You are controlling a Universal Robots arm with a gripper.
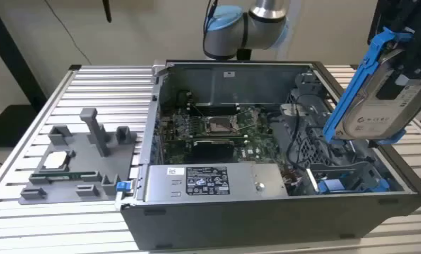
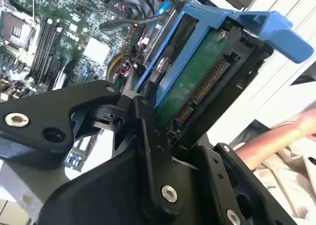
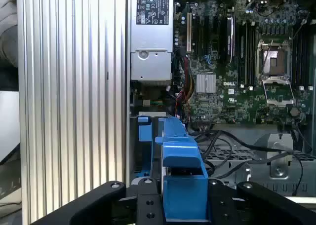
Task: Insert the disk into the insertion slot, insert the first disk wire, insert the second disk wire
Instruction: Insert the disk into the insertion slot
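My gripper is shut on the disk, a silver-grey drive with a white label in a bright blue carrier. It holds the disk tilted in the air above the open computer case, at the exterior view's right. In the second wrist view, a black finger presses along the disk's green circuit-board side. The blue carrier sits between the jaws in the first wrist view. The insertion slot, a dark bay with blue plastic parts, lies below the disk. Black cables rest on the perforated cage.
The grey power-supply box with its white sticker sits by the case's front wall, with the motherboard behind it. A grey fixture with small parts stands on the ribbed table at the exterior view's left. A person's arm is beside the table.
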